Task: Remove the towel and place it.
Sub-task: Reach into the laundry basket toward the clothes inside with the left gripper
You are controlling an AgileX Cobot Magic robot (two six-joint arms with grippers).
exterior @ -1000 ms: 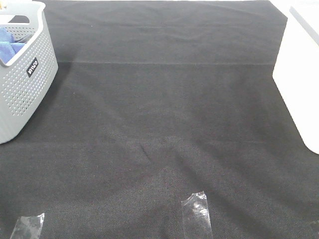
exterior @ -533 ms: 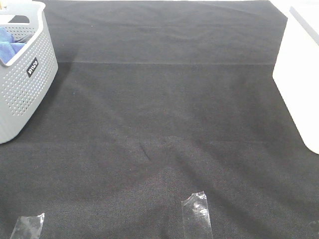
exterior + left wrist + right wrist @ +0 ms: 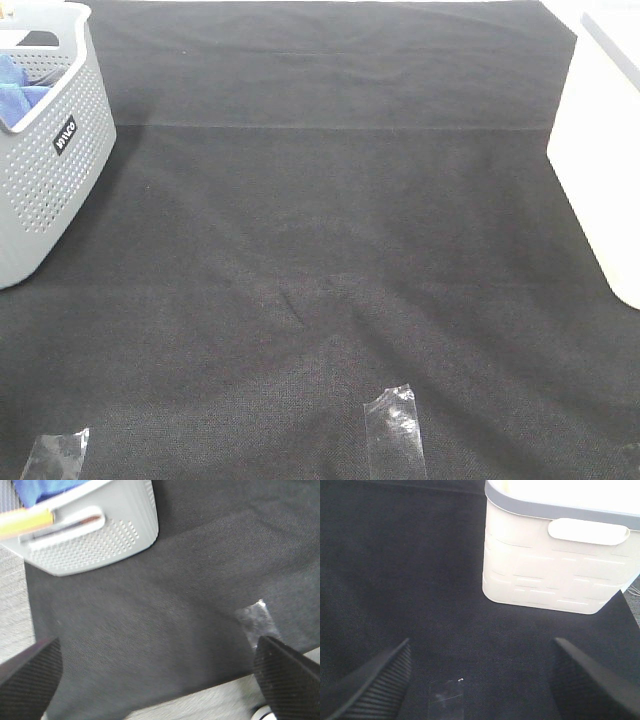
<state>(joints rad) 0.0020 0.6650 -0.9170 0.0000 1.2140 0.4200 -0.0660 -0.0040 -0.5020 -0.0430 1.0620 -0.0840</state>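
The towel [image 3: 18, 88] is lying bunched inside the grey basket [image 3: 50, 190], not yet lifted, so the left pincer [image 3: 160, 680] near that basket and the right pincer [image 3: 487, 685] well away from it are both hanging spread wide and empty over the counter [image 3: 330, 220], likely readying for the grab

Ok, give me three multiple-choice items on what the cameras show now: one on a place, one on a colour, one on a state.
1. Where is the towel? A) spread on the black cloth B) inside the perforated basket C) in the left hand
2. What colour is the perforated basket? A) grey B) red C) green
3. How is the left hand? A) shut on the towel B) shut on nothing C) open and empty

Answers: 1 B, blue fabric shows inside its rim; 2 A, its walls are grey; 3 C, its fingers stand wide apart over bare black cloth.
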